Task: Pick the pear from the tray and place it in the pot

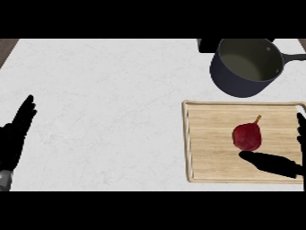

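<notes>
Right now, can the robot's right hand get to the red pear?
Probably yes. The right hand is open just beside the pear on the tray, and nothing sits between them.

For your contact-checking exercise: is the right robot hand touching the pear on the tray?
Cannot tell. In the head view the right robot hand is open; its thumb tip ends right under the pear, with no plain gap or contact.
</notes>
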